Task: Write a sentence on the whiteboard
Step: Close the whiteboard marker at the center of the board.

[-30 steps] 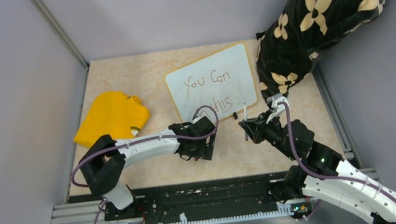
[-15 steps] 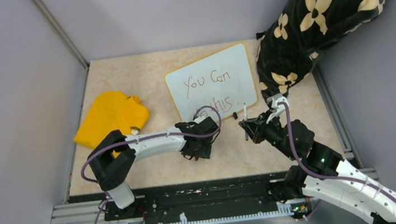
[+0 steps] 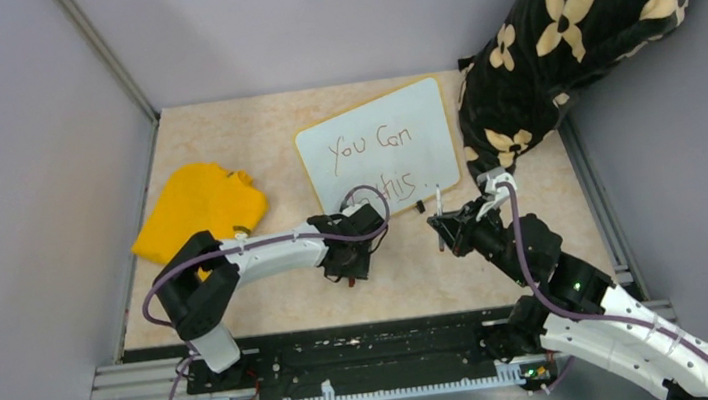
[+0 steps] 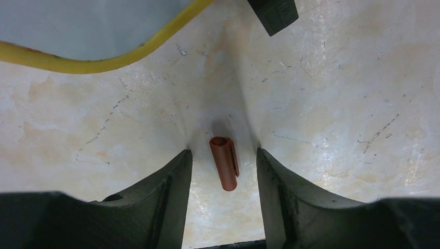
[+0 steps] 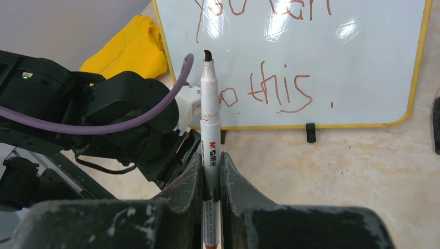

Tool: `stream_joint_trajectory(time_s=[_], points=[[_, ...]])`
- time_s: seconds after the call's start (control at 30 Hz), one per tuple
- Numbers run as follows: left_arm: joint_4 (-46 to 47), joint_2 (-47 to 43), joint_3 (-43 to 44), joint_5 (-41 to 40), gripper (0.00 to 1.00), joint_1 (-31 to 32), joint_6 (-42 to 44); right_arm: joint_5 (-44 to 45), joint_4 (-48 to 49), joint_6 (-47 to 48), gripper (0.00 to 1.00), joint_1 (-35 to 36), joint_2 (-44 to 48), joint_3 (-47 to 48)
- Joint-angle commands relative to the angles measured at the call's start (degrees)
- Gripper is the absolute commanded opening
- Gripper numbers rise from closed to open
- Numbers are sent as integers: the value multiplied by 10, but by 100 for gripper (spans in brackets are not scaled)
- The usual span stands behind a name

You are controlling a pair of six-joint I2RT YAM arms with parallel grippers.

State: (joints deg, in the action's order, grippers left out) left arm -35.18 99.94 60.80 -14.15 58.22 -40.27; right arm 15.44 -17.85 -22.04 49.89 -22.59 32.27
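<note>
Bench (image 3: 252,131): beige, marbled, scuffed, with grey walls on three sides.

Pillow (image 3: 574,44): black with cream flower shapes, leaning in the far right corner. Its lower end is just beside the right edge of the whiteboard.

Whiteboard (image 3: 381,162): stands propped up on the bench at centre-far, turned slightly. It has a yellow rim, and its black feet (image 5: 310,132) run along the near edge.

Yellow cloth (image 3: 198,208): crumpled on the bench, left of the board and apart from it.

My left arm (image 3: 266,258) reaches across to the board's near left corner. My right arm (image 3: 607,332) angles in from the near right.

Left end effector (image 4: 222,153): low over the bench, just off the board's rim. The jaws are partly apart and straddle the cap (image 4: 224,165) with a gap on either side, so nothing is gripped.

Right end effector (image 5: 211,161): closed tight on the marker (image 5: 209,114). It sits near the board's near edge, right of my left wrist.

Marker: white barrel, uncapped, with the dark tip pointing toward the board. The tip does not touch the board.

Cap: reddish-brown tube lying on its side on the bench, open end toward the board.

Sentence (image 3: 371,145): thin reddish-brown script on the board, "You Can" above "do this". My left wrist covers part of the lower line in the top view.
</note>
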Motion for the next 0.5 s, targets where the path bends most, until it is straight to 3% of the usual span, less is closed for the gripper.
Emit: stream_joint_trajectory(time_s=[0.0,0.47], points=[[17,7,-29,14,54,-6,-11,6,8,6,0,4,6,20],[9,28,-34,15,41,-4,-10,5,7,2,0,5,8,16]])
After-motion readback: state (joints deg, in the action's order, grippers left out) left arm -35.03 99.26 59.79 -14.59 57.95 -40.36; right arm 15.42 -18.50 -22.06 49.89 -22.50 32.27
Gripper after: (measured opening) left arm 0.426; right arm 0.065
